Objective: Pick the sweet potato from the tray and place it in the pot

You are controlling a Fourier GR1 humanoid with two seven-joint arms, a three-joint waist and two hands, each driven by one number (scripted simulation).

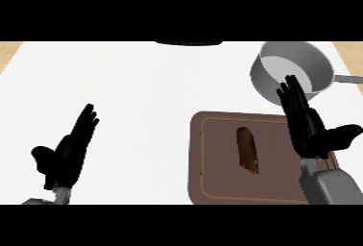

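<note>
A long brown sweet potato point(247, 150) lies lengthwise in the middle of the dark brown tray point(212, 163) at the lower right. The grey pot point(292, 72) stands beyond the tray at the upper right, its handle pointing right. My right hand point(306, 126) is open, fingers straight and pointing up, hovering over the tray's right edge just right of the sweet potato, its fingertips overlapping the pot's near rim. My left hand point(65, 153) rests open at the lower left, far from the tray.
The white counter point(127, 81) stretches across the view, with wooden edges at the far corners. A dark object point(188, 43) shows at the top centre edge.
</note>
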